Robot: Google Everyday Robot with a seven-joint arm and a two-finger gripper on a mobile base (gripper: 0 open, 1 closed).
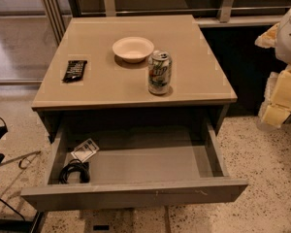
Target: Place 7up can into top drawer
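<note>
Standing upright on the tabletop [111,89], the 7up can [159,73] sits near the cream bowl [133,48], ungrasped. The top drawer [136,194] is open below. The gripper [281,98] hangs at the right edge, well apart from the can; it is open. Step in hand, by judgement: approach. The next move calls for reaching left to the can's sides.

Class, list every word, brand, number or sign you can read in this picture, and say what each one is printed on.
"7up": green logo on the 7up can, standing on the tabletop; its smaller print is too blurred.
Black packet on the tabletop: pale marks, unreadable.
Small packet in the top drawer: unreadable.
Gripper, at the right edge: no text.
</note>
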